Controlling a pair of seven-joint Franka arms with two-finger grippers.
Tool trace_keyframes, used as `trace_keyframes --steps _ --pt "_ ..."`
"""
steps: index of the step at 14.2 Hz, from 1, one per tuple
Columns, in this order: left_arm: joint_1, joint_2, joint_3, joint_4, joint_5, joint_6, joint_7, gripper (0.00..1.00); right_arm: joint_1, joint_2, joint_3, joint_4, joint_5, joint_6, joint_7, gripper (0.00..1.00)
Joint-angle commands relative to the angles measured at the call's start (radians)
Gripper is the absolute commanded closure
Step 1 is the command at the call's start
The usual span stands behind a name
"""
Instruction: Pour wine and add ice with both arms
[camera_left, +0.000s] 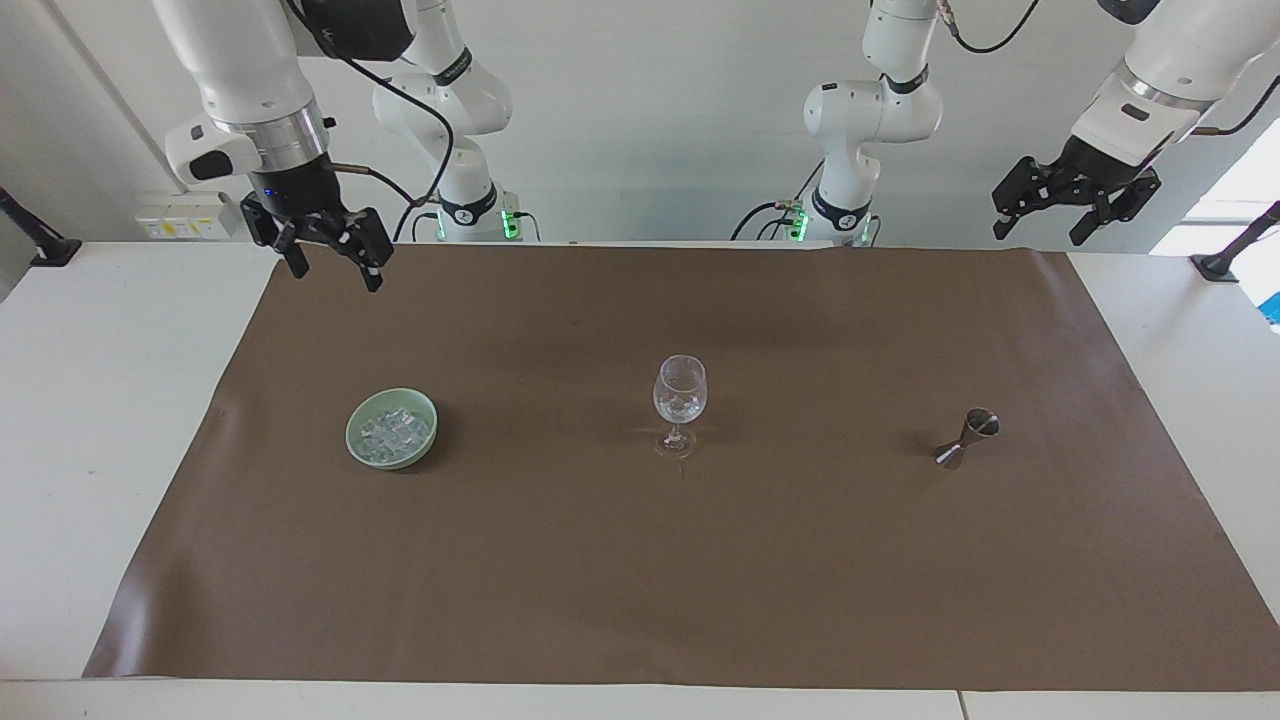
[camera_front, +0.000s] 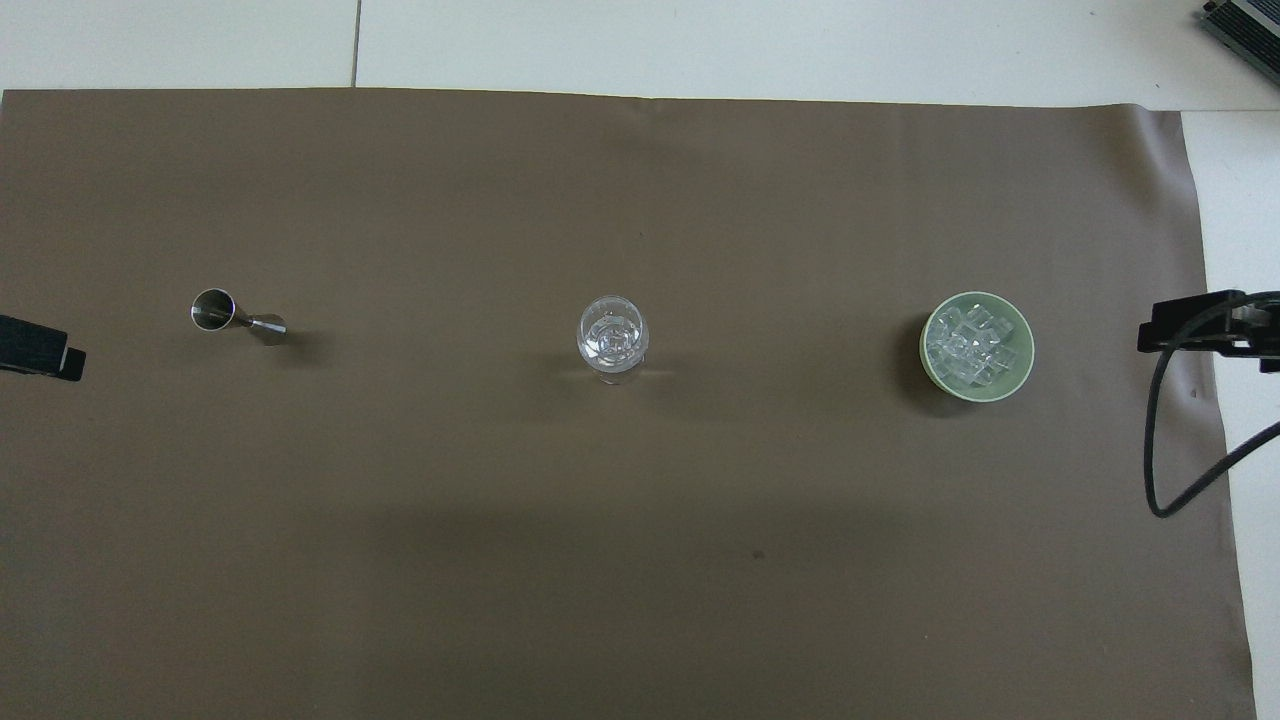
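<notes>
A clear stemmed wine glass (camera_left: 679, 400) (camera_front: 612, 338) stands upright mid-mat. Toward the right arm's end sits a pale green bowl (camera_left: 352, 440) (camera_front: 926, 360) heaped with ice (camera_left: 394, 432) (camera_front: 968, 345). A small steel jigger (camera_left: 967, 438) (camera_front: 235, 317) stands toward the left arm's end. No wine shows. My right gripper (camera_left: 335, 278) (camera_front: 1205, 330) hangs open and empty, high over the mat's edge at the right arm's end, well apart from the bowl. My left gripper (camera_left: 1040, 235) (camera_front: 40, 350) waits open and empty, raised over the mat at the left arm's end.
A brown mat (camera_left: 640, 560) (camera_front: 600, 520) covers most of the white table (camera_left: 110, 400). A black cable (camera_front: 1165, 470) loops down from the right arm over the mat's edge. Both arm bases stand at the robots' edge of the table.
</notes>
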Motion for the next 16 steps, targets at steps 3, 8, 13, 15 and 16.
trace_keyframes --steps 3,8,13,15,16 --pt "-0.004 -0.029 0.004 -0.035 0.018 0.016 0.01 0.0 0.005 -0.007 0.008 0.011 0.02 0.011 -0.011 0.0" --pt "-0.004 -0.029 0.004 -0.035 0.02 0.016 0.01 0.0 0.005 0.042 0.018 0.137 0.022 -0.132 -0.011 0.0" --pt "-0.004 -0.03 0.004 -0.035 0.018 0.016 0.01 0.0 0.006 0.057 0.018 0.129 0.04 -0.164 -0.011 0.0" --pt "-0.006 -0.03 0.004 -0.035 0.018 0.016 0.01 0.0 0.006 0.037 0.019 0.088 0.042 -0.149 -0.007 0.0" --pt "-0.004 -0.03 0.004 -0.035 0.018 0.016 0.01 0.0 0.008 0.034 0.019 0.082 0.042 -0.138 -0.007 0.0"
